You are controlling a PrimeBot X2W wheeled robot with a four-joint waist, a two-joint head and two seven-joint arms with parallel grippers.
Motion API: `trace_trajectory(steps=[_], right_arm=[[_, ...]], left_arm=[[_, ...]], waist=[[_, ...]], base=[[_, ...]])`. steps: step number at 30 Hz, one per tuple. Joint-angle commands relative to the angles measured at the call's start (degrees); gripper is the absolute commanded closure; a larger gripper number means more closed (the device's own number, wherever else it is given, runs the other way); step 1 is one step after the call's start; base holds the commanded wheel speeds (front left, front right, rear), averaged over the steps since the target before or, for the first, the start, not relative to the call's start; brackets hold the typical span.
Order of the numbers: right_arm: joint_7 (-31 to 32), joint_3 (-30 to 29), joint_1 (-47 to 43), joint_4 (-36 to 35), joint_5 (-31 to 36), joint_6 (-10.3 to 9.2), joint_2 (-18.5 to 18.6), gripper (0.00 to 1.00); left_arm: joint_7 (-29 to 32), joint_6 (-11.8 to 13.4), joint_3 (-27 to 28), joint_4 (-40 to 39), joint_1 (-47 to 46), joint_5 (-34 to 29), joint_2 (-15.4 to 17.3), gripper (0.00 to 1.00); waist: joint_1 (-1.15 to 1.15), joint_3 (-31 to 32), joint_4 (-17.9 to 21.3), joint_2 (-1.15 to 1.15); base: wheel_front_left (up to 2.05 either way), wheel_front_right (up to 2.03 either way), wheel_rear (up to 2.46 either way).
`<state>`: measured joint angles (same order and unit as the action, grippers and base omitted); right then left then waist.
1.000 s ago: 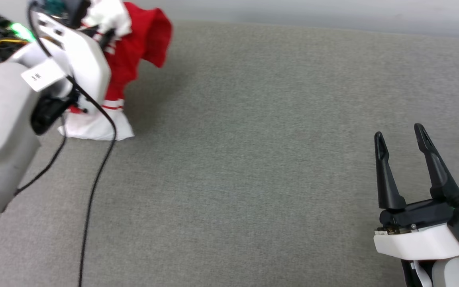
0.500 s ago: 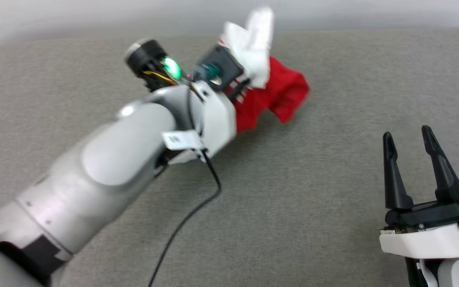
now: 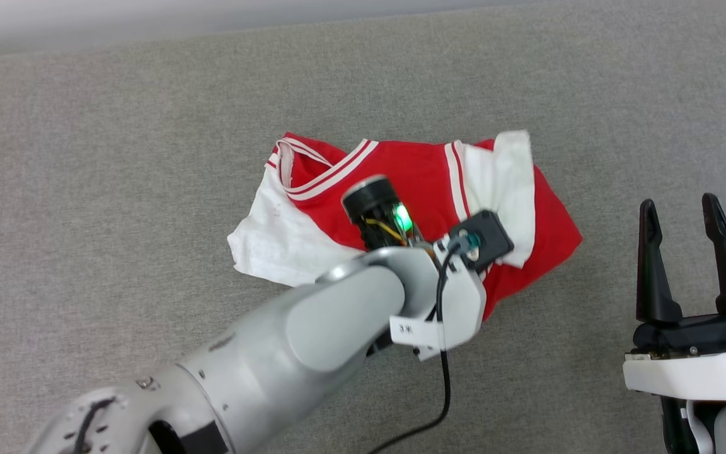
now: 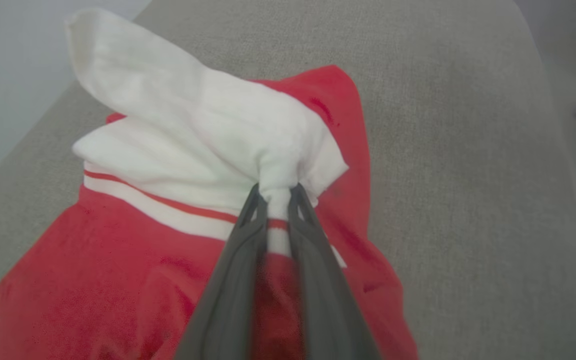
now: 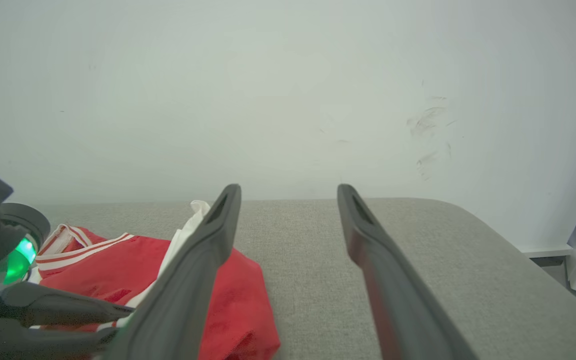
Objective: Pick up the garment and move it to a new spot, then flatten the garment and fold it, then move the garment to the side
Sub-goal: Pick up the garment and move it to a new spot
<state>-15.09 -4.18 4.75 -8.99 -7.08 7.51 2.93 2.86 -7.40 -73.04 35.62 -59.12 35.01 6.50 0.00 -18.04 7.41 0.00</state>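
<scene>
1. The red jersey-style T-shirt (image 3: 420,170), with white short sleeves and red-white striped trim, lies crumpled at the centre of the head view on the grey fabric surface (image 3: 149,157).
2. The left gripper (image 4: 277,192) sits at the centre of the left wrist view; its dark fingers (image 4: 238,260) are pressed together, pinching a fold of white sleeve at the striped trim.
3. The right gripper (image 3: 678,203) stands at the lower right of the head view, beside the T-shirt's right edge without touching it; its fingers are spread and hold nothing

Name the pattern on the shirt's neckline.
Red and white stripes on the shirt neckline, clearest in the head view.
</scene>
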Motion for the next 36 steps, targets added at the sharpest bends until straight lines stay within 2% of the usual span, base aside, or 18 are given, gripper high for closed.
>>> trace_trajectory(steps=[1, 7, 11, 12, 13, 16, 19, 20, 26, 27, 28, 32, 36], right_arm=[[-0.12, -0.12, 0.56, 0.18, -0.12, -0.04, -0.09, 0.00], [-0.12, -0.17, 0.93, 0.88, 0.11, -0.04, -0.09, 0.00], [-0.12, -0.44, 0.56, 1.43, 0.51, -0.04, -0.09, 0.00], [-0.12, -0.54, 0.34, 1.59, 0.60, -0.04, -0.09, 0.00], [-0.12, -0.64, 0.12, 1.70, 0.70, -0.04, -0.09, 0.00], [-0.12, -1.11, -0.89, 2.37, 1.00, -0.04, -0.09, 0.00], [-0.12, -1.26, -1.67, 2.83, 1.21, -0.04, -0.09, 0.00], [-0.12, -1.26, -1.67, 2.83, 1.21, -0.04, -0.09, 0.00], [-0.12, -0.97, -3.73, 3.83, 1.26, -0.04, -0.09, 0.00], [-0.12, -1.03, -4.31, 4.05, 1.37, -0.04, -0.09, 0.00], [-0.12, -1.03, -4.31, 4.05, 1.37, -0.04, -0.09, 0.00], [-0.12, -1.16, -5.68, 4.32, 1.51, -0.04, -0.09, 0.00], [-0.12, -1.25, -6.70, 4.47, 1.84, -0.04, -0.08, 0.00]], left_arm=[[-0.13, 0.00, -0.14, 0.67, 1.32, -0.75, -0.58, 1.00], [2.33, -0.02, -0.31, 0.56, 7.05, -5.12, -2.71, 1.00], [0.45, -0.04, -0.35, 0.88, 7.49, -5.05, -3.06, 1.00], [-0.67, -0.04, -0.34, 1.24, 6.96, -4.85, -3.14, 0.30], [-2.24, -0.04, -0.31, 1.75, 6.33, -4.31, -3.22, 0.00], [-8.24, 0.01, 0.07, 3.85, 5.03, -3.48, -3.45, 0.00], [-12.76, 1.31, 1.47, 4.01, 5.05, -2.90, -3.57, 0.00], [-12.76, 1.31, 1.47, 4.01, 5.05, -2.90, -3.57, 0.00], [-17.29, 6.90, 5.41, 2.36, 7.23, -2.26, -3.17, 0.00], [-17.81, 9.05, 7.40, 1.43, 8.26, -2.41, -1.84, 0.00], [-17.81, 9.05, 7.40, 1.43, 8.26, -2.41, -1.84, 0.00], [-18.14, 13.48, 12.78, -3.16, 11.26, -3.49, 1.44, 0.00], [-18.13, 17.60, 19.48, -9.03, 16.62, -5.78, 6.27, 0.00]], waist=[[0.00, -0.51, 0.26, 0.00], [0.00, -1.42, 0.18, 0.00], [0.00, -0.84, -0.54, 0.00], [0.00, -0.45, -0.79, 0.00], [0.00, -0.04, -1.06, 0.00], [0.00, 2.27, -2.24, 0.00], [0.00, 4.28, -3.18, 0.00], [0.00, 4.28, -3.18, 0.00], [0.00, 8.07, -5.07, 0.00], [0.00, 9.13, -5.69, 0.00], [0.00, 9.13, -5.69, 0.00], [0.00, 10.80, -6.96, 0.00], [0.00, 12.11, -7.94, 0.00]], base=[[0.00, 0.00, 0.00], [0.00, 0.00, 0.00], [0.00, 0.00, 0.00], [0.00, 0.00, 0.00], [0.00, 0.00, 0.00], [0.00, 0.00, 0.00], [0.00, 0.00, 0.00], [0.00, 0.00, 0.00], [0.00, 0.00, 0.00], [0.00, 0.00, 0.00], [0.00, 0.00, 0.00], [0.00, 0.00, 0.00], [0.00, 0.00, 0.00]])
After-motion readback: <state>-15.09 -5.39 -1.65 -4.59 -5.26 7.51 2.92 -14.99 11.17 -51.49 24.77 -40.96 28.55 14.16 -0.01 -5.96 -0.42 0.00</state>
